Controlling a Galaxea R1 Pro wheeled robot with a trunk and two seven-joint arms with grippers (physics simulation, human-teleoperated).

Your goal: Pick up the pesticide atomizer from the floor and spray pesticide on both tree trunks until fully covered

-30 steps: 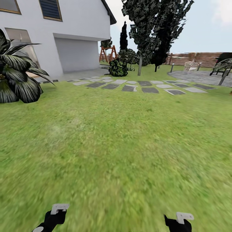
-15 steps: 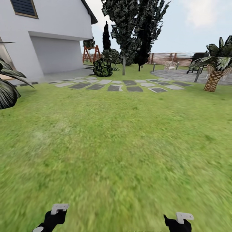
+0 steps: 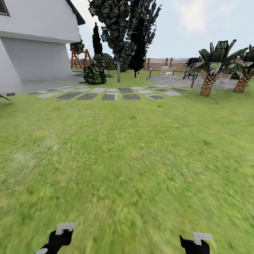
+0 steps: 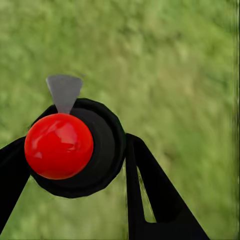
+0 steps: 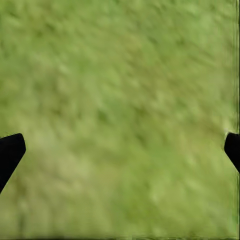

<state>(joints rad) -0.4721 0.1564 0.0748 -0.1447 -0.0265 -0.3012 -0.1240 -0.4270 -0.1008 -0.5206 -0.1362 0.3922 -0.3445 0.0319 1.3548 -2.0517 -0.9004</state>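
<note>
On the wide green grass lawn (image 3: 127, 158) of the garden, we are facing a row of grey and dark flat stepping stones (image 3: 116, 93), with a white-walled house (image 3: 35, 53) at the left, two tall dark-leaved trees (image 3: 123, 31) behind the stones, and short scaly-trunked palms (image 3: 211, 67) before a brown slatted wooden fence (image 3: 158, 63). The black left tool (image 3: 60, 234) and black right tool (image 3: 195, 241) are hanging low over the grass. The right tool's fingers are standing wide with nothing between them; the left tool's are holding the atomizer. The small pesticide atomizer is in the left tool, and the two grey-trunked trees are standing just behind the stones. We are judging this to be the carrying step, after the pickup. The next move is calling for moving on towards the trees to spray them.
</note>
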